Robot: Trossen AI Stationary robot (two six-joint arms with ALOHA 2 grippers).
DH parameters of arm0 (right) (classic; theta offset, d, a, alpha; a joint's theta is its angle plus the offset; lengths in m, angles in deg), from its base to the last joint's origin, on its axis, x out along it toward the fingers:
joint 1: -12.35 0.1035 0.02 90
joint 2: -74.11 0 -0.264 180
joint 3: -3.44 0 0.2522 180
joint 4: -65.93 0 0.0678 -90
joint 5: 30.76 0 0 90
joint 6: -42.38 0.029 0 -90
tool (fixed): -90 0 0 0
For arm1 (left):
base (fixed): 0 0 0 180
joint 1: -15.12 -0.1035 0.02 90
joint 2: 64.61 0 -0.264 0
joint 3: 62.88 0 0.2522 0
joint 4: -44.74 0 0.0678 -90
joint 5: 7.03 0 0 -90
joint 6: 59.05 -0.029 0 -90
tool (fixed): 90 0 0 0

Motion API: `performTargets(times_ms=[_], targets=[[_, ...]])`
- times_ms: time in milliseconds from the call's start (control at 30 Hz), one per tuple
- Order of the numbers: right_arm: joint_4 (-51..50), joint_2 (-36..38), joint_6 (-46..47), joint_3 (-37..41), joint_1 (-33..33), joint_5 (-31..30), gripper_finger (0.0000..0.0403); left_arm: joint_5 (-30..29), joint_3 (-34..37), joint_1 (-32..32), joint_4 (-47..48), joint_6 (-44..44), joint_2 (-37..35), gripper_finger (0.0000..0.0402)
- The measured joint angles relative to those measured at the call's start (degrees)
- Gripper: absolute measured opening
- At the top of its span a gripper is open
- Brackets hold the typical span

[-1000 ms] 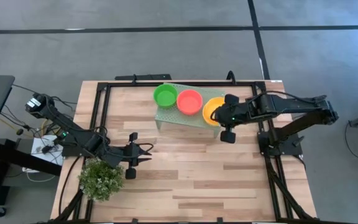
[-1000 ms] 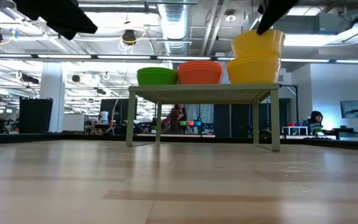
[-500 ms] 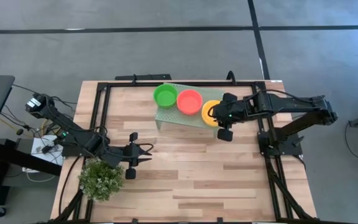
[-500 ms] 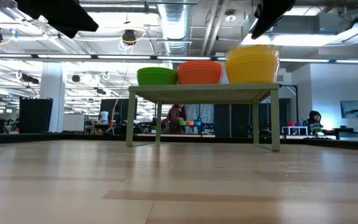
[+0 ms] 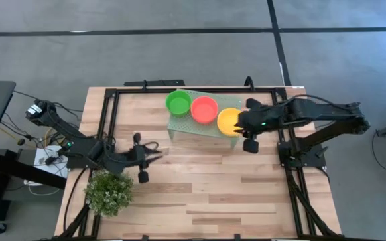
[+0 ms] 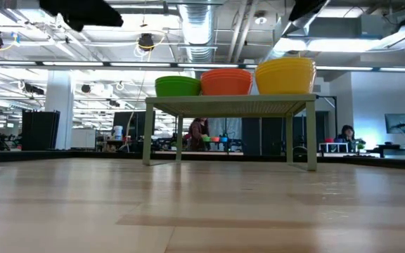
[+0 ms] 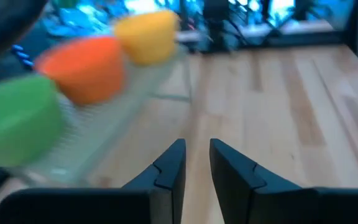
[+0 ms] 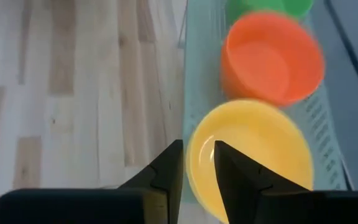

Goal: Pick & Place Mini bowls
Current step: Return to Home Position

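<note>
The mini bowls sit in three stacks on the pale green rack [image 5: 183, 124]: green [image 5: 177, 102], red [image 5: 204, 108] and yellow [image 5: 228, 120]. The low view shows the green [image 6: 178, 86], red [image 6: 226, 81] and yellow [image 6: 285, 76] stacks side by side on the rack top [image 6: 230, 105]. My right gripper [image 5: 239, 124] hovers just above the yellow stack's right rim [image 8: 194, 149], open by a narrow gap and touching nothing. My left gripper [image 5: 153, 148] is over bare table in front of the rack, narrowly open [image 7: 196, 152] and holding nothing.
A small bushy green plant [image 5: 109, 193] stands near the table's left near corner, close to the left arm. Black frame rails [image 5: 109, 114] run along the table's sides. Bare wood [image 5: 213, 187] lies between the rack and the near edge.
My right gripper has set the top yellow bowl, earlier tilted above its stack, down level onto the stack. It has let go and drawn back up. My left gripper has moved toward the far edge, nearer the rack.
</note>
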Motion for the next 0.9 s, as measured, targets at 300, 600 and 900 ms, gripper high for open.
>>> performTargets(times_ms=[300, 600, 900], targets=[[12.43, 16.6, -2.96, 12.58, 2.52, -0.08, 0.0085, -4.86, 0.48, 0.01, 3.07, -5.88, -18.81, 0.0074], [47.44, 39.11, -12.81, 45.37, 2.45, 3.86, 0.0085, 12.13, 11.38, 0.01, 6.03, -10.94, -46.15, 0.0072], [60.37, 56.75, -13.36, 62.9, 0.77, 10.92, 0.0085, 23.1, 18.97, -0.18, 3.27, -16.48, -57.34, 0.006]])
